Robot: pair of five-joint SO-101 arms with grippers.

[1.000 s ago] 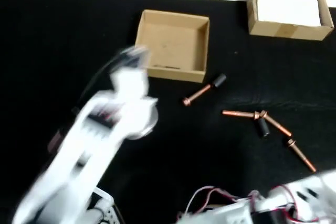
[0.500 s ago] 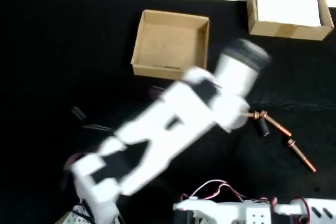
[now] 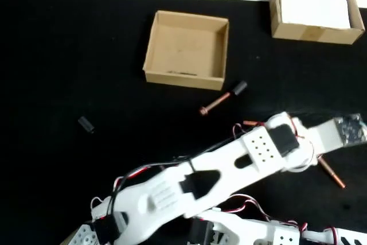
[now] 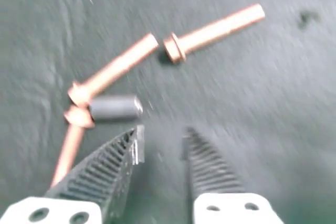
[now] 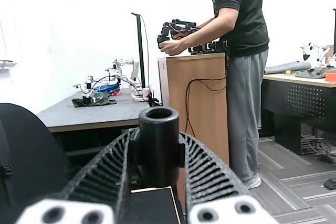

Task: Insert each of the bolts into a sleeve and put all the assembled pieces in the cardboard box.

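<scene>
Left jaws, released, hang over crowded bolts (image 4: 113, 66) and a loose sleeve (image 4: 114, 107); closing could catch several or scatter them. Right jaws clench an upright sleeve (image 5: 158, 140); it might slip.

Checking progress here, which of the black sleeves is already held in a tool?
The sleeve clamped in the right tool; the rest, like the loose sleeve, lie on the table.

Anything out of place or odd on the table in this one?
One black sleeve lies alone on the cloth, far from the loose bolts. A seemingly sleeved bolt rests beside the cardboard box, not inside it.
</scene>
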